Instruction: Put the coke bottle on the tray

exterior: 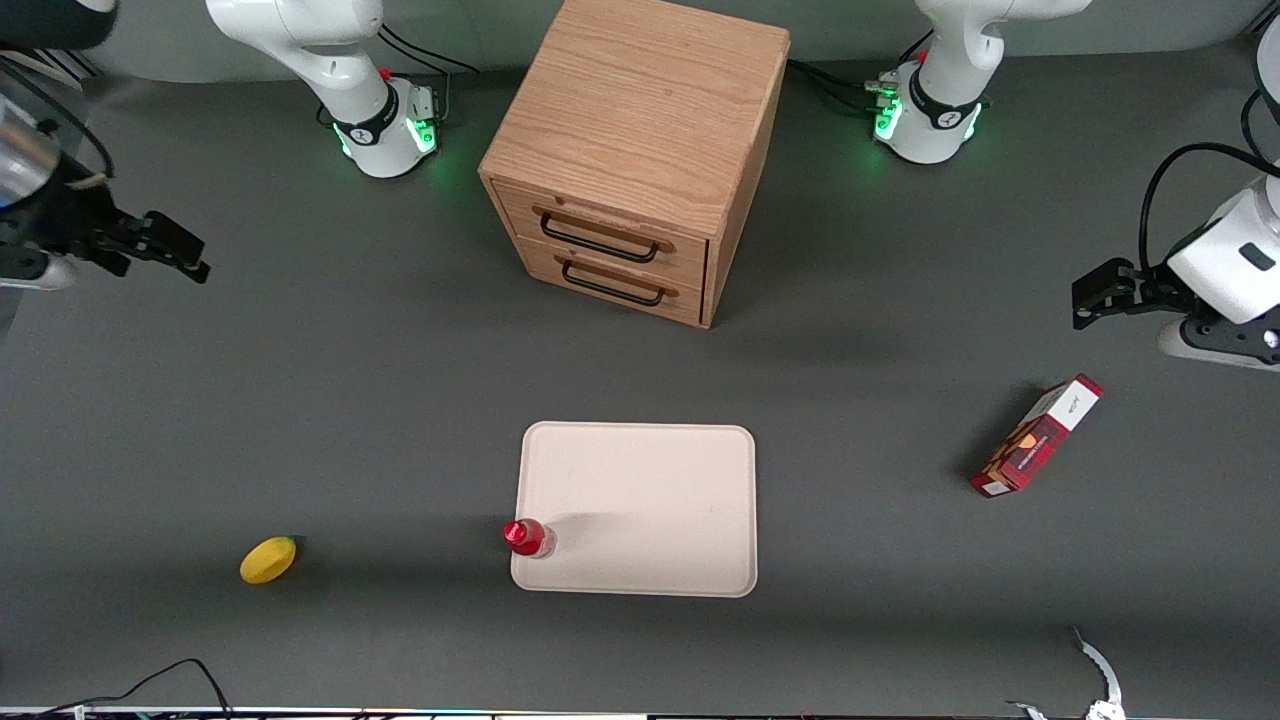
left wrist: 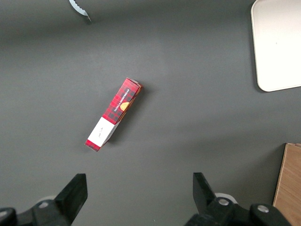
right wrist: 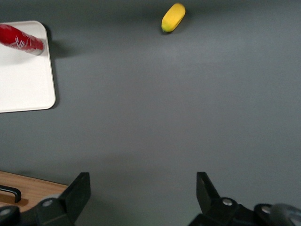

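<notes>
- Bottle [right wrist: 21, 39]: its cap end is cut off by the wrist picture's edge.
- Tray [right wrist: 28, 89]: only the end under the bottle shows.
- Claw [exterior: 165, 250]: arm cropped.

Grey table [exterior: 330, 400], tray [exterior: 650, 480], lemon [exterior: 268, 560], carton [exterior: 1037, 437], cabinet [exterior: 640, 130]

Gripper [exterior: 170, 250] hangs wide open above bare table [exterior: 330, 400] at working arm's end, nothing under its fingers [right wrist: 77, 190]. Open tabletop runs between it and tray [exterior: 660, 470]. Coke bottle [exterior: 527, 537] upright on tray's corner nearest front camera, only thing standing on tray; rest of tray surface free. Yellow fruit [exterior: 268, 559] lies well apart from bottle, near front camera. Wooden drawer cabinet [exterior: 640, 150] stands tall, farther from front camera than tray. Red carton [exterior: 1038, 436] toward parked arm's end
</notes>
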Controlling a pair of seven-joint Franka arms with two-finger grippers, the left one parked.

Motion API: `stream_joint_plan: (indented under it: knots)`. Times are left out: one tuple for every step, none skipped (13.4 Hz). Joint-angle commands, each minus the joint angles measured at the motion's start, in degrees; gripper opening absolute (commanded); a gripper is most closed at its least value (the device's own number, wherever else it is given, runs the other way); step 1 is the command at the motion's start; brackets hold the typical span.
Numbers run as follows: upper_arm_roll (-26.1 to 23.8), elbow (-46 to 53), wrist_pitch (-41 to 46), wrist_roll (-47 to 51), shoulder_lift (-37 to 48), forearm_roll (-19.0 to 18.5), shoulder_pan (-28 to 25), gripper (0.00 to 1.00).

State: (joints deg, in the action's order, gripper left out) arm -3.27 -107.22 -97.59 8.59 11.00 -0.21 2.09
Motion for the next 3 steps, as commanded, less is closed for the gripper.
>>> stream_joint_plan:
  knots:
    - [0.2, -2.0, -1.3, 1.4, 2.4, 2.1, -0.2, 1.00]
    - [0.2, -0.9, 0.0, 3.5, 1.7, 2.1, -0.2, 1.00]
    - [0.2, -0.1, 0.6, 4.1, 1.3, 2.1, -0.2, 1.00]
